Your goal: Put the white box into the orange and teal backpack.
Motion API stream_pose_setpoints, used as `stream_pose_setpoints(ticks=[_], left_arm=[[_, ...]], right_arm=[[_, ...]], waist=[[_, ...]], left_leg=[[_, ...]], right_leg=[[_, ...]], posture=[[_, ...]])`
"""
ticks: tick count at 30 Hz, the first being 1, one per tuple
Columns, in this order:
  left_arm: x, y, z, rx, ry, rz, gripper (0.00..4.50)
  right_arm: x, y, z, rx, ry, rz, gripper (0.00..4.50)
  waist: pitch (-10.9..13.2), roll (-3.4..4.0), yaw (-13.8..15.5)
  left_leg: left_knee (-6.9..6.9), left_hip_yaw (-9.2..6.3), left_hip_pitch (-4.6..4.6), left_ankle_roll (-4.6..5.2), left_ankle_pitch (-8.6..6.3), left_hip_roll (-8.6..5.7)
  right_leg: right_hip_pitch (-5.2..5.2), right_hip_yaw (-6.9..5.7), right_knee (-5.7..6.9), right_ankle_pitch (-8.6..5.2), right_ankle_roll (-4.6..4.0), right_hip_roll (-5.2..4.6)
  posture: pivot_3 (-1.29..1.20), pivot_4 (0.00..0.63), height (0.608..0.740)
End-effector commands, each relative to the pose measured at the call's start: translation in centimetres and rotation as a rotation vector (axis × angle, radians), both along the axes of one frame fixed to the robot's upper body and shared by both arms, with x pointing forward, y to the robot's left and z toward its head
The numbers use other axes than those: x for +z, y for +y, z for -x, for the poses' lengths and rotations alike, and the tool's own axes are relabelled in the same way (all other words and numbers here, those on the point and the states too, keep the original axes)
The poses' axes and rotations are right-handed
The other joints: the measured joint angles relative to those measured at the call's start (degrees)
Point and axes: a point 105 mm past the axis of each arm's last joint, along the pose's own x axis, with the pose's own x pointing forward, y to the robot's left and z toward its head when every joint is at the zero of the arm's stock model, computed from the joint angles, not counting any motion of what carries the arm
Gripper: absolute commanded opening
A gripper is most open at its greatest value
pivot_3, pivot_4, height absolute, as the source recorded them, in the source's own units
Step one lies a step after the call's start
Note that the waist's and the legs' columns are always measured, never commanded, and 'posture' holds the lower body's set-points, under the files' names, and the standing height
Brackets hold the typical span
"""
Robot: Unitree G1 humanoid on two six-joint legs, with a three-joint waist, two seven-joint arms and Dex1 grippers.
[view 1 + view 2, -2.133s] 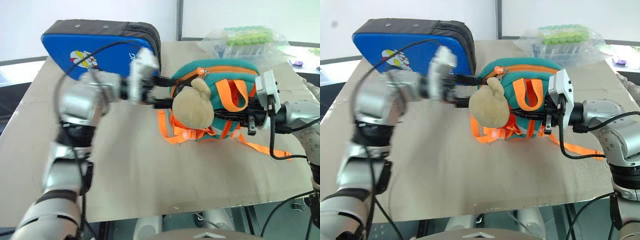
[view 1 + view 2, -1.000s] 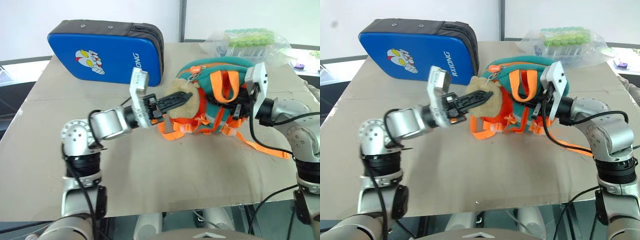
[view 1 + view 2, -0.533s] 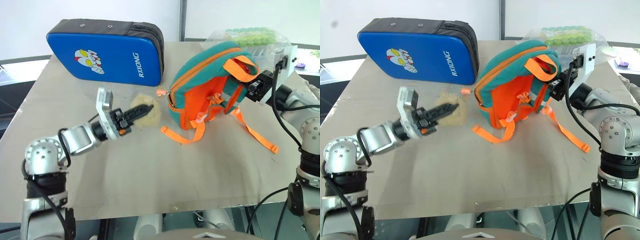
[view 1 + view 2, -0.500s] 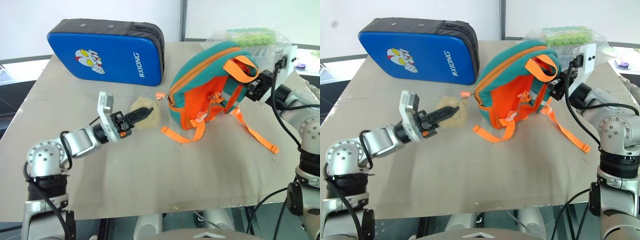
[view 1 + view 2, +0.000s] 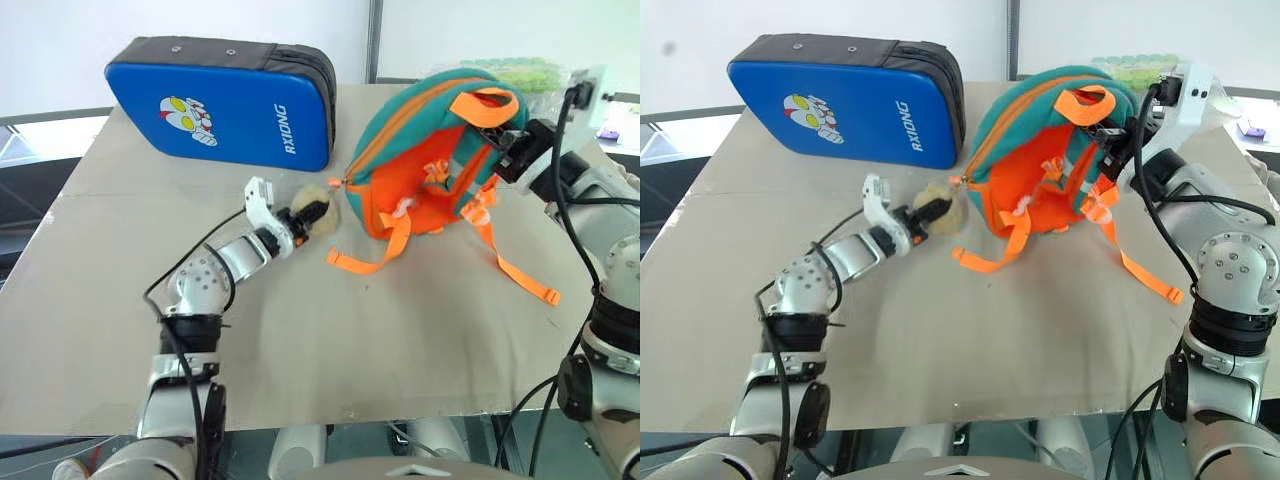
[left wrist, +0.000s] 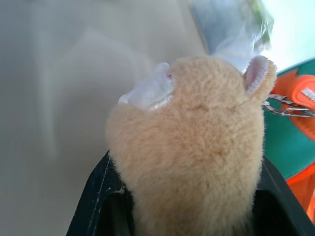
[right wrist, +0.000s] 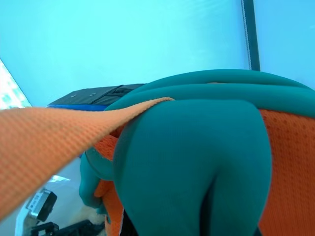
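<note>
From the head camera, the orange and teal backpack (image 5: 430,160) stands tipped up on the tan table (image 5: 330,340), its orange strap side facing the robot and its loose straps trailing across the tabletop toward the left and the right. The right gripper (image 5: 512,152) is clamped shut on the teal fabric beside the orange top loop (image 5: 487,105) of the backpack, holding the upper end raised. The left gripper (image 5: 308,213) reaches in low from the left and has its fingers closed around the tan plush toy (image 5: 322,210), which sits on the table just beside the backpack's lower left edge. Behind them, the large blue padded case (image 5: 225,100) stands on its edge near the far side, and a clear bag of green-capped tubes (image 5: 1130,65) peeks out behind the backpack. In the left wrist view, the plush toy (image 6: 197,162) is squeezed between the two black fingers (image 6: 93,206), with a small metal chain (image 6: 288,108) running from it to the teal fabric. In the right wrist view, the backpack's teal panel (image 7: 197,162) looms close, an orange strap (image 7: 54,142) crossing in front. I cannot tell where the white box is.
</note>
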Motion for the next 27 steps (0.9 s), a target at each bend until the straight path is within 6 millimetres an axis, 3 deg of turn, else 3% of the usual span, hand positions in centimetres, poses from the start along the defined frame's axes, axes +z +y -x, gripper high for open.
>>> stream_pose_setpoints(ticks=[1, 5, 6, 7, 9, 11, 12, 16, 20, 27], left_arm=[[1.9, 0.4, 0.5, -0.052, -0.18, -0.183, 1.5], [2.6, 0.3, 2.0, -0.144, -0.307, -0.273, 1.5], [2.7, 0.6, 2.2, -0.142, -0.323, -0.281, 2.52], [2.9, 0.8, 2.7, -0.158, -0.345, -0.285, 2.75], [3.2, 0.8, 4.1, -0.213, -0.403, -0.341, 3.84], [3.6, 1.1, 6.1, -0.268, -0.458, -0.375, 4.5], [3.6, 1.3, 7.0, -0.287, -0.471, -0.386, 4.5], [2.5, 2.2, 9.9, -0.336, -0.443, -0.416, 4.5], [0.3, 4.2, 13.0, -0.33, -0.408, -0.505, 4.5], [-2.0, 6.9, 16.0, -0.301, -0.349, -0.611, 4.5]], right_arm=[[-0.2, 1.6, 2.3, 0.042, -0.082, 0.107, 0.0], [-4.1, 1.2, 2.7, 0.048, -0.024, 0.251, 1.35], [-4.5, 0.8, 2.9, 0.046, -0.02, 0.284, 1.92], [-4.8, 0.2, 3.1, 0.035, -0.016, 0.313, 2.33], [-5.5, -1.0, 4.0, 0.057, 0.019, 0.361, 3.47], [-6.3, -2.4, 5.9, 0.134, 0.072, 0.394, 4.23], [-6.4, -3.0, 6.7, 0.163, 0.091, 0.396, 4.42], [-7.0, -5.3, 9.2, 0.221, 0.138, 0.43, 4.42], [-10.1, -8.5, 10.7, 0.176, 0.215, 0.485, 4.42], [-14.3, -11.5, 10.6, 0.013, 0.222, 0.595, 4.42]], waist=[[0.0, 0.0, -0.4], [0.0, 0.01, -0.81], [0.0, 0.01, -0.8], [0.0, 0.01, -0.78], [0.0, 0.0, -0.78], [0.0, 0.0, -0.58], [0.0, 0.0, -0.55], [-0.01, 0.01, -0.55], [-0.04, -0.01, -0.73], [-0.08, -0.06, -0.65]], left_leg=[[-0.05, 0.0, -0.01, -0.01, 0.01, 0.01], [-0.16, 0.04, -0.06, -0.02, 0.0, 0.03], [-0.12, 0.09, -0.06, -0.01, -0.01, 0.02], [-0.1, 0.11, -0.06, 0.0, -0.02, 0.01], [0.0, 0.1, -0.04, 0.02, -0.03, 0.01], [0.0, 0.06, -0.04, 0.02, -0.03, 0.01], [-0.01, 0.04, 0.02, 0.02, -0.03, 0.04], [-0.01, 0.06, 0.19, 0.02, -0.03, 0.2], [-0.01, 0.09, 0.39, 0.02, -0.04, 0.24], [0.05, 0.17, 0.95, 0.01, -0.04, 0.29]], right_leg=[[0.0, -0.02, 0.0, 0.0, 0.0, 0.0], [-0.01, -0.01, -0.21, -0.03, 0.04, -0.02], [-0.01, 0.03, -0.44, -0.03, 0.05, -0.06], [-0.01, 0.04, -0.44, -0.03, 0.05, -0.07], [0.02, 0.05, -0.4, -0.02, 0.06, -0.07], [0.02, 0.04, -0.4, -0.02, 0.05, -0.05], [0.08, 0.02, -0.4, -0.03, 0.04, -0.05], [0.23, 0.02, -0.42, -0.03, 0.03, 0.05], [0.41, 0.04, -0.43, -0.1, -0.07, 0.08], [0.87, 0.13, -0.43, -0.32, 0.0, 0.01]], posture=[[0.0, 0.15, 0.74], [0.0, 0.15, 0.74], [0.0, 0.15, 0.74], [0.0, 0.15, 0.74], [0.0, 0.15, 0.74], [0.0, 0.15, 0.74], [0.0, 0.15, 0.74], [0.0, 0.15, 0.74], [0.0, 0.15, 0.74], [0.0, 0.15, 0.74]])
